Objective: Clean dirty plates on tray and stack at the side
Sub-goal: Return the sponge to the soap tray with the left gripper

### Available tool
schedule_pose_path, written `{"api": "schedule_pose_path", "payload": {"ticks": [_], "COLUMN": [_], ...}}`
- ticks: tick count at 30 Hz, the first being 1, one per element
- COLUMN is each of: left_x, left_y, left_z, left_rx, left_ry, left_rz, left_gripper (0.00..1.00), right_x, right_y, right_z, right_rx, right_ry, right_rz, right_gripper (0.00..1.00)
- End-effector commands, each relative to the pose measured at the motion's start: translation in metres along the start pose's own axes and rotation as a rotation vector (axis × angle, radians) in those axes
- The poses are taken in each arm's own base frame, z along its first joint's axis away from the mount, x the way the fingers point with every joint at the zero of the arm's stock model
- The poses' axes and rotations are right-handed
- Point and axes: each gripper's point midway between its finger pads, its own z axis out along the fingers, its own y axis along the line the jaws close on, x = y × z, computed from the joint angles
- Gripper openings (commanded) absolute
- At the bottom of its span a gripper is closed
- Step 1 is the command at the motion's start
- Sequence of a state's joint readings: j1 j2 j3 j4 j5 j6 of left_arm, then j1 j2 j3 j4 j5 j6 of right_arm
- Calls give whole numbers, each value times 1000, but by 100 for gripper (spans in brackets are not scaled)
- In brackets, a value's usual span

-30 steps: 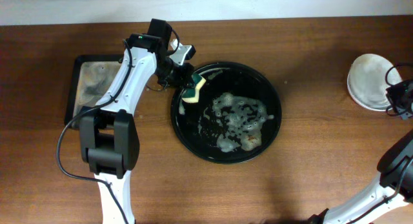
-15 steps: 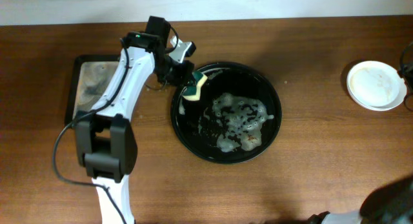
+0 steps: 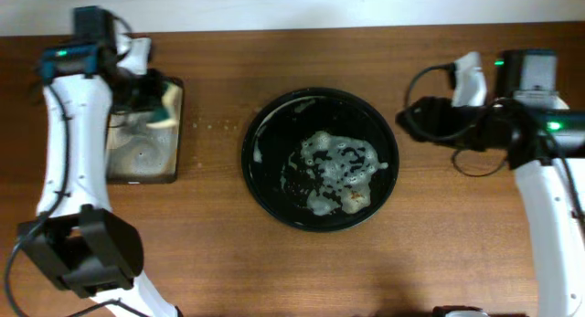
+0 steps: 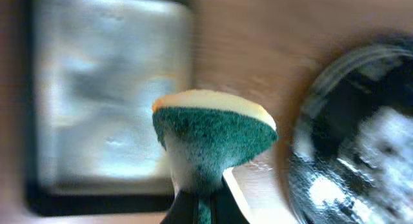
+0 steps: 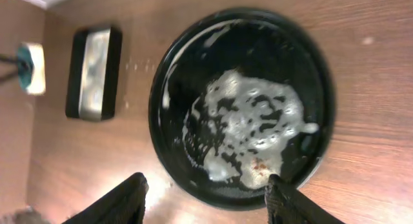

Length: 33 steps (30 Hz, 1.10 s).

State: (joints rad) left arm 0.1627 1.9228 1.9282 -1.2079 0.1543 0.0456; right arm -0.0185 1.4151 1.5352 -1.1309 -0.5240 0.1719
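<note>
Left end effector (image 3: 154, 96) gripping sponge (image 4: 213, 137), now hovering over tray (image 3: 142, 178) instead of plate (image 3: 272, 200), right end effector (image 5: 206, 185) arriving beside plate, fingers spread.

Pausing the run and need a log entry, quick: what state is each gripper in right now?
Left gripper: shut on the sponge.
Right gripper: open, holding nothing.
</note>
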Motion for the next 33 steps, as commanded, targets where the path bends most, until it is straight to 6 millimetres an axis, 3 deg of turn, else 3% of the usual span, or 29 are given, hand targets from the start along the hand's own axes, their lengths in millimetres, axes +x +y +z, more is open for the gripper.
{"api": "schedule_pose_path", "payload": {"ticks": [1, 6, 9, 12, 14, 16, 17, 20, 26, 29, 30, 31, 33], "left_x": [14, 30, 42, 53, 60, 56, 53, 40, 5, 6, 10, 17, 37], "left_y": [54, 92, 96, 97, 97, 91, 90, 85, 68, 32, 19, 0, -32], "left_z": [20, 81, 111, 125, 130, 127, 123, 100, 10, -35, -49, -66, -100], "left_rx": [-142, -240, -245, -241, -239, -209, -203, -199, -207, -159, -133, -97, -27], "left_ry": [22, -29, -61, -66, -57, -66, -69, -93, -211, -258, -271, -285, -310], "left_rz": [-38, -59, -27, -23, -24, -22, -22, -19, 2, 49, 68, 92, 92], "left_gripper": [0, 0, 0, 2, 6, 31, 58, 99, 99, 99, 99, 99, 99], "right_x": [8, 14, 14, 14, 14, 14, 14, 14, 11, -1, -4, -7, -10], "right_y": [9, 17, 17, 17, 17, 17, 17, 17, 12, 12, 14, 18, 25], "right_z": [15, 25, 25, 24, 24, 25, 25, 25, 24, 17, 12, 4, -17], "right_rx": [32, 20, 20, 21, 21, 21, 20, 21, 50, 81, 78, 84, 93], "right_ry": [43, 77, 77, 77, 77, 77, 77, 80, 65, -2, -24, -57, -126], "right_rz": [-77, -97, -97, -97, -97, -97, -97, -96, -103, -189, -226, -248, -277], "right_gripper": [61, 61, 61, 61, 60, 60, 60, 60, 60, 64, 67, 79, 86]}}
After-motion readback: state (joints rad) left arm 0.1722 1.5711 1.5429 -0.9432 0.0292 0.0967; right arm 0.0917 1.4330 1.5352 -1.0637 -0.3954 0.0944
